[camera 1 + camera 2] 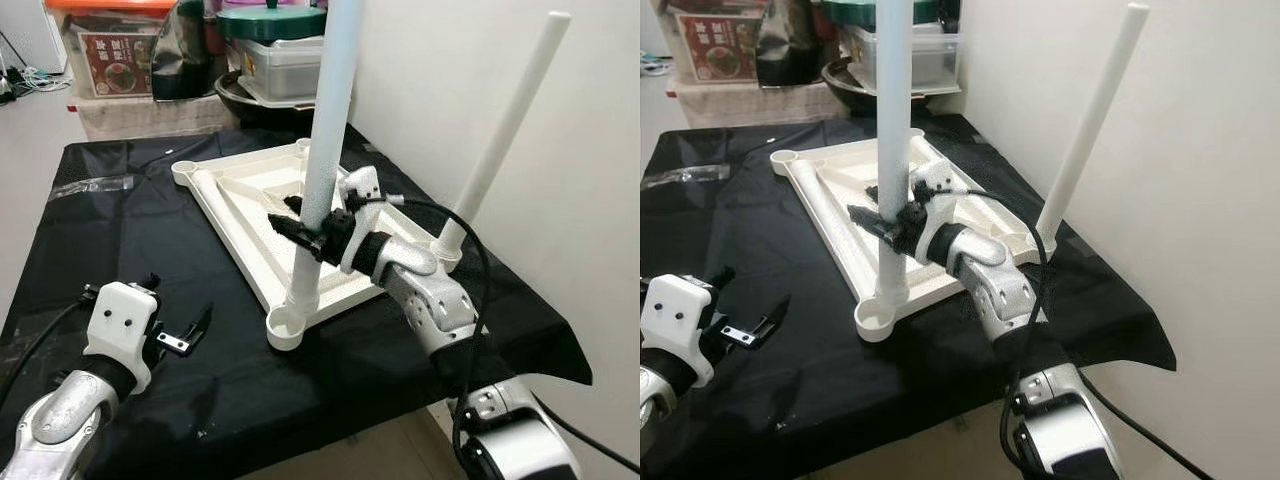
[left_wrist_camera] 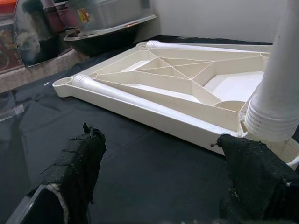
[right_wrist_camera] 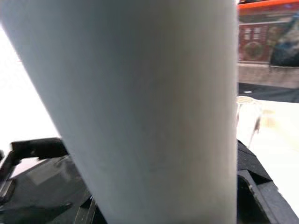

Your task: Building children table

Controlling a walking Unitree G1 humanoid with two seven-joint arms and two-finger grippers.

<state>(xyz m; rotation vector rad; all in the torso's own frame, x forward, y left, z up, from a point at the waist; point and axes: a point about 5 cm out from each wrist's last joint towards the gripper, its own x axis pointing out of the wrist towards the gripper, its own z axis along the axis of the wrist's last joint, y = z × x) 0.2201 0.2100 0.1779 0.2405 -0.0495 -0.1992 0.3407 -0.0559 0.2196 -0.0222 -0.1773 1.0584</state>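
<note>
The white plastic tabletop (image 1: 250,215) lies upside down on a black cloth. A long white leg (image 1: 325,150) is held upright just beside its near corner socket (image 1: 288,325). My right gripper (image 1: 305,232) is shut on this leg a little above the socket, and the leg (image 3: 140,107) looms close in the right wrist view. A second white leg (image 1: 500,130) stands tilted in the right corner, close to the wall. My left gripper (image 1: 178,305) rests open over the cloth at the front left, apart from the tabletop, whose edge (image 2: 154,109) and the leg's threaded base (image 2: 268,121) lie ahead of its fingertips (image 2: 79,163).
The white wall (image 1: 560,200) runs close along the table's right side. Storage boxes (image 1: 110,45) and a dark pot with containers (image 1: 275,70) are stacked behind the table. A clear plastic wrapper (image 1: 95,185) lies at the back left. The cloth's front edge (image 1: 300,440) is near.
</note>
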